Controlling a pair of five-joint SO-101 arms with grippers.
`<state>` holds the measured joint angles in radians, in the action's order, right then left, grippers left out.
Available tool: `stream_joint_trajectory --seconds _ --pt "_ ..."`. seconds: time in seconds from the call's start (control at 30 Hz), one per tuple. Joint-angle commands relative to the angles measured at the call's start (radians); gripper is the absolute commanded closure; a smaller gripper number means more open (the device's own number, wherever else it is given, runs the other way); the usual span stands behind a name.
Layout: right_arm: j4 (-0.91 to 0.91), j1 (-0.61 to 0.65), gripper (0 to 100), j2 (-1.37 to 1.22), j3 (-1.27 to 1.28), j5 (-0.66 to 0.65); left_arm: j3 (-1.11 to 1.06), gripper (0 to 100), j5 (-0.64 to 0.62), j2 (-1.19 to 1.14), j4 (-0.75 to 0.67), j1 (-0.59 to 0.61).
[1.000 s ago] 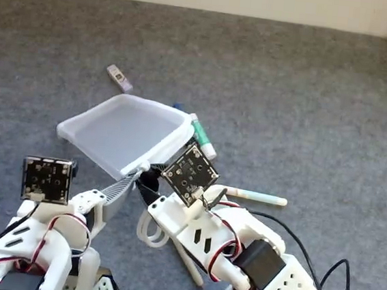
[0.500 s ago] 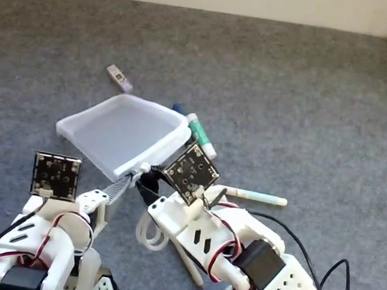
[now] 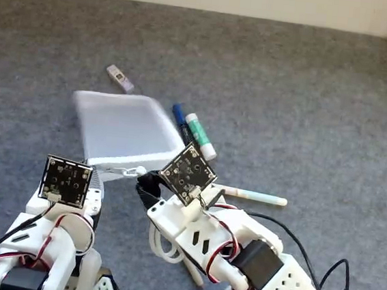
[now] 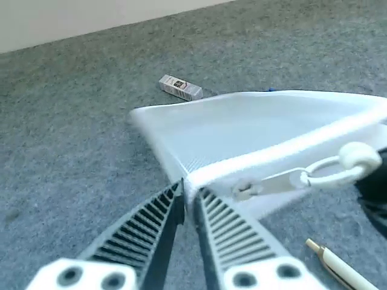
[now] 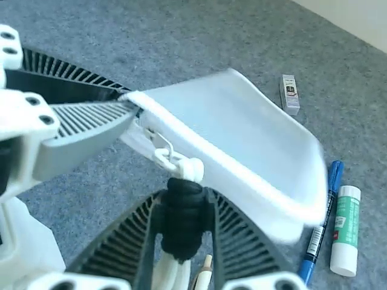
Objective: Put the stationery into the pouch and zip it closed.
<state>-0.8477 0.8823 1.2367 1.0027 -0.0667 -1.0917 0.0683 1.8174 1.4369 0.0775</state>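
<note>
left hand point(image 4: 189, 196) pinches pouch point(image 4: 254, 121) | right hand point(image 5: 183, 199) grips black item point(image 5: 183, 220) (pen point(image 5: 320, 220) outside)

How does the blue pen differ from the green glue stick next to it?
The blue pen is thin, the green glue stick much thicker. The pen is mostly blue, the glue stick green with a white end. The pen lies nearer the pouch. Both lie side by side on the carpet, outside it.
</note>
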Motion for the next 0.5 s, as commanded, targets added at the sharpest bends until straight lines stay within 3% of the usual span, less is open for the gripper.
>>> stream_joint_trajectory --seconds 0.0,0.47 --pt "-0.035 -0.068 99.5 0.004 -0.027 0.005 0.004 99 0.005 0.004 -0.04 0.022" --pt "-0.17 -0.231 99.5 0.005 -0.054 0.002 0.004 99 0.003 0.004 -0.04 0.022"
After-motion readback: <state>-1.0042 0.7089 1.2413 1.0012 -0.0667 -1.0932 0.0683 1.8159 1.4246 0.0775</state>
